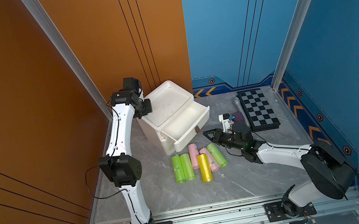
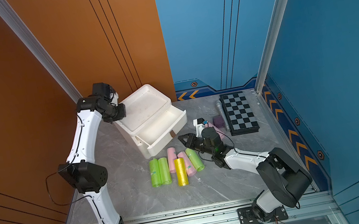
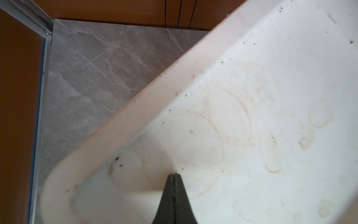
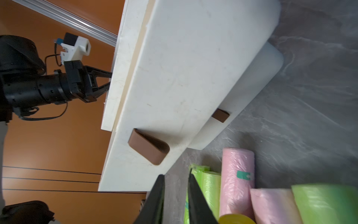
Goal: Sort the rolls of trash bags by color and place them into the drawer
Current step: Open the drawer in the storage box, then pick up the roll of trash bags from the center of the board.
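Rolls of trash bags (image 1: pixel 204 168) lie clustered, glossy green, pink and yellow.

The right arm (image 2: pixel 244 158) hides most of one pink roll (image 2: pixel 219 131) in a top view, and the right wrist view's edge cuts off the yellow roll (image 4: pixel 237 219) and the right pincer (image 4: pixel 176 174) base.

Upright left arm (image 1: pixel 118 133), left gripper (image 3: pixel 174 174) closed (tips together), right arm (image 1: pixel 278 152) stretched low, right gripper (image 4: pixel 176 175) slightly parted.
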Tool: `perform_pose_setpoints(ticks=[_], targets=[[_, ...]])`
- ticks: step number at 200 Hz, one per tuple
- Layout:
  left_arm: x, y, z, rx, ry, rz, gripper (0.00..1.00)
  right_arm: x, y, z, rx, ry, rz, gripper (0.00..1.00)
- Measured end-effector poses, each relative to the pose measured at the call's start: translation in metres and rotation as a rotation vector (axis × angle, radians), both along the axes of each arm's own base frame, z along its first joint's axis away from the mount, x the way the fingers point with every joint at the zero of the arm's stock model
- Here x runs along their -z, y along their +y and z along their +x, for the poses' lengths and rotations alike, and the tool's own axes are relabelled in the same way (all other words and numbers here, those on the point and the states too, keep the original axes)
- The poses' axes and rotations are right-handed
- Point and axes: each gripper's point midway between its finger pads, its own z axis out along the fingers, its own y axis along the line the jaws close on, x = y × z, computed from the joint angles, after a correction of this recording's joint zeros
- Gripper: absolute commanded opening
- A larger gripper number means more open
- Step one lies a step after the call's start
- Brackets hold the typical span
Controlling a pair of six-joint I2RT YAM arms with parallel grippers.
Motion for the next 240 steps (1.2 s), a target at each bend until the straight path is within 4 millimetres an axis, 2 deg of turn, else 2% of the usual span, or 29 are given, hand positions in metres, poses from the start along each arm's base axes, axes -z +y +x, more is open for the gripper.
perform_pose_setpoints(ticks=[18,28,37,57,74,82,99,112,146,166,199,240], targets=[[0.000,0.000,0.000,-0.002,0.001,-0.002,0.00,0.001,-0.003,-0.009,-0.008,-0.023,-0.105,0.59],[0.000,0.000,0.000,-0.003,0.001,-0.003,0.00,-0.002,-0.005,-0.015,-0.006,-0.039,-0.150,0.74],[0.000,0.000,0.000,-0.004,0.001,-0.004,0.00,-0.007,-0.009,-0.019,0.011,-0.068,-0.199,0.78],[0.000,-0.001,0.000,-0.002,0.001,-0.008,0.00,-0.022,-0.013,-0.035,0.039,-0.129,-0.261,0.79],[0.000,-0.001,0.000,-0.001,0.001,-0.010,0.00,-0.028,-0.014,-0.046,0.039,-0.151,-0.292,0.72],[0.000,-0.002,0.000,0.000,0.002,-0.013,0.00,-0.022,-0.018,-0.046,0.050,-0.142,-0.326,0.73],[0.000,-0.003,0.000,0.001,0.003,-0.020,0.00,0.001,-0.027,-0.050,0.064,-0.109,-0.448,0.84],[0.000,-0.004,0.000,0.000,0.003,-0.025,0.00,0.018,-0.023,-0.061,0.026,-0.090,-0.541,0.89],[0.000,-0.005,0.001,0.001,0.002,-0.031,0.00,0.049,-0.008,-0.085,-0.078,-0.073,-0.684,0.86],[0.000,-0.006,0.001,0.001,0.002,-0.032,0.00,0.059,-0.003,-0.094,-0.107,-0.077,-0.737,0.85],[0.000,-0.006,0.001,0.002,0.002,-0.032,0.00,0.069,0.014,-0.102,-0.141,-0.090,-0.790,0.78],[0.000,-0.006,0.001,0.002,0.002,-0.031,0.00,0.083,0.030,-0.106,-0.178,-0.079,-0.832,0.78]])
